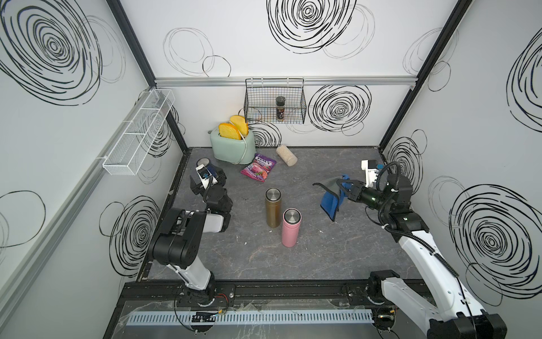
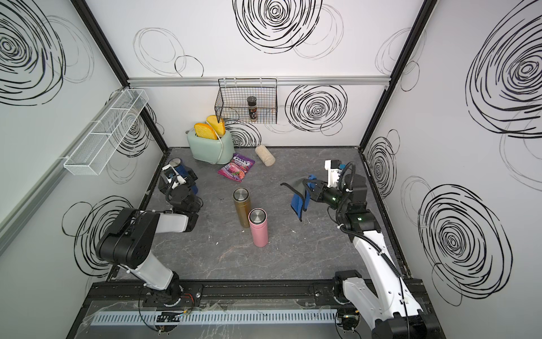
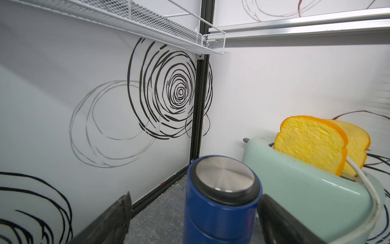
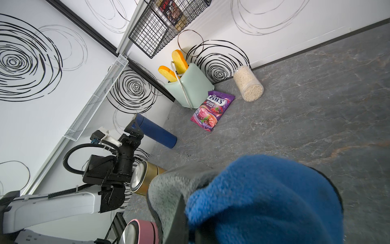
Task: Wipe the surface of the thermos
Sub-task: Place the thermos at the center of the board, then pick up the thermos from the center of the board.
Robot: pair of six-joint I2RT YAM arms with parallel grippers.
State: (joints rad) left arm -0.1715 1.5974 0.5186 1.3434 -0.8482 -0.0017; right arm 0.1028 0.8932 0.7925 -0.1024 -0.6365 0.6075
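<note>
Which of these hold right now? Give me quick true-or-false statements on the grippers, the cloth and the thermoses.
1. The right gripper is shut on the blue-and-grey cloth. True.
2. The left gripper is clamped on the blue thermos. False: its fingers stand open on either side of it.
3. The gold thermos and the pink thermos both stand upright. True.
4. The oat jar stands upright. False: it lies on its side.
5. The cloth touches the gold thermos. False: both top views show a clear gap between them.
</note>
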